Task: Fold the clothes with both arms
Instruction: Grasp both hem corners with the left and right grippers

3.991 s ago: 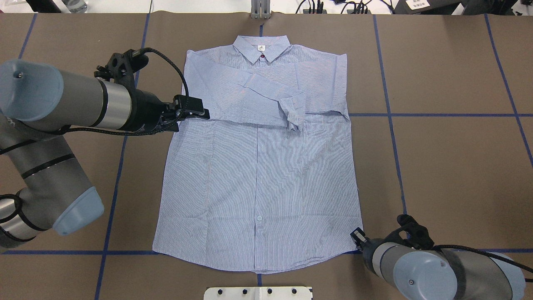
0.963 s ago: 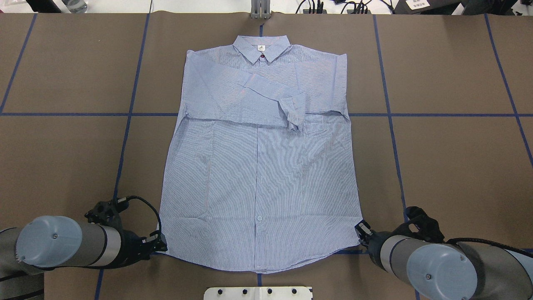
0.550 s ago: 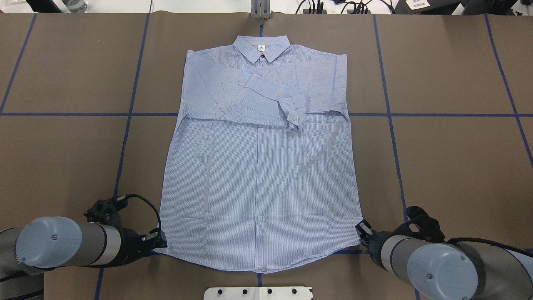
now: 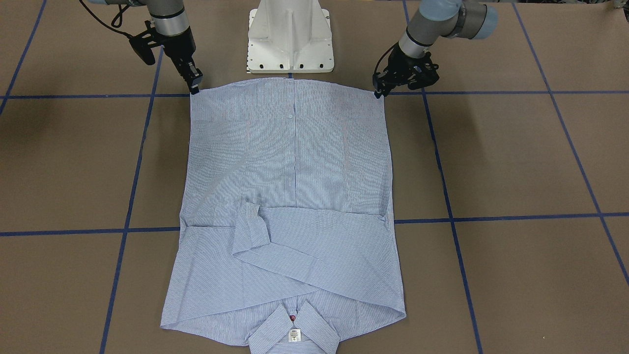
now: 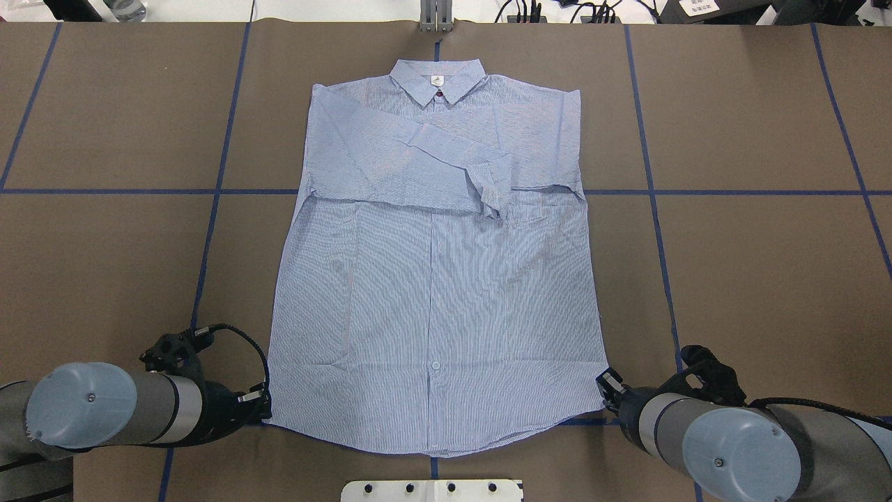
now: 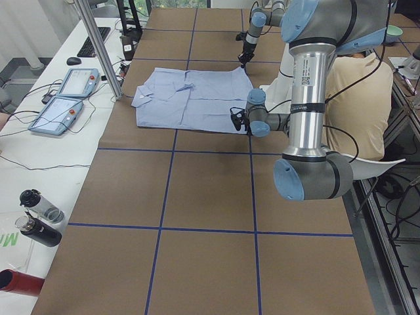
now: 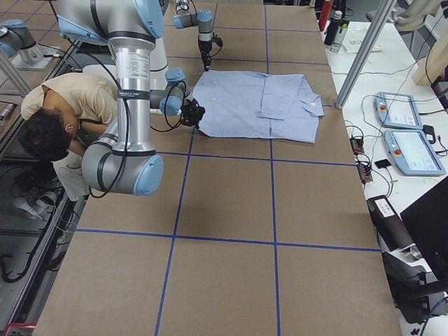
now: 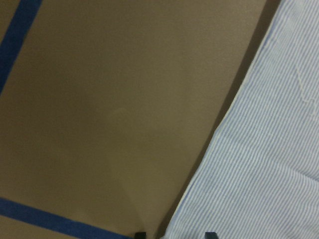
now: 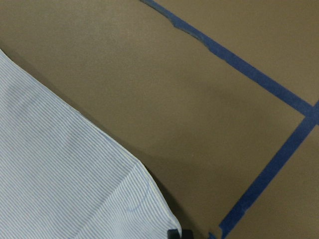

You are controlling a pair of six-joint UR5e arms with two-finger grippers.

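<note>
The left pincer is straddling the shirt's hem corner, jaws parted. The right pincer is touching the opposite corner; it is closed. Bare tabletop is lying wide outside both pincers, with the shirt stretching away between them.

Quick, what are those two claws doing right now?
Left gripper: open, fingertips either side of the shirt at its hem corner.
Right gripper: closed on the shirt's other hem corner.
</note>
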